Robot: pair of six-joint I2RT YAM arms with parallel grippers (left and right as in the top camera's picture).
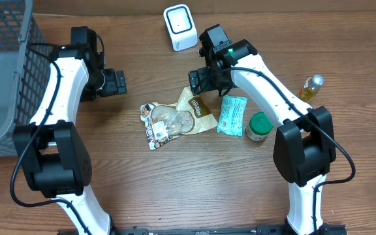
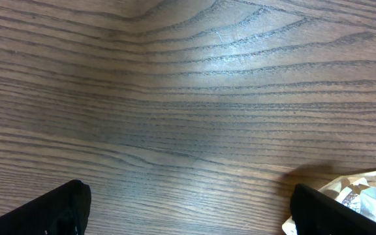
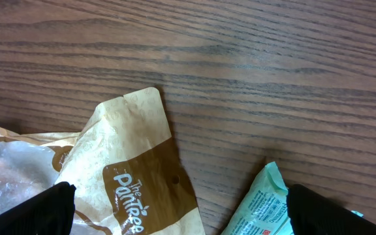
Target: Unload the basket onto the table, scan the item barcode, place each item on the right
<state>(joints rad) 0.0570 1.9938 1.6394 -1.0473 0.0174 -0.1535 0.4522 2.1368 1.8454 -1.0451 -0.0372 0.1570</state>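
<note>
Snack bag (image 1: pixel 198 104) lies by the right claw (image 1: pixel 200 79) (spread wide) — left claw (image 1: pixel 117 83), also spread, hovers over table (image 1: pixel 149 176).

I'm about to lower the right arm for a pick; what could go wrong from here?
The open right gripper could drag the pouch. The packet lies close beside the pouch and may get nudged. A barcode shows on the pouch, so it may not need turning.

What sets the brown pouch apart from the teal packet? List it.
The brown pouch is tan with a brown band; the teal packet is mint green. The brown pouch has a clear window; the teal packet shows none. Both lie flat on the table.
</note>
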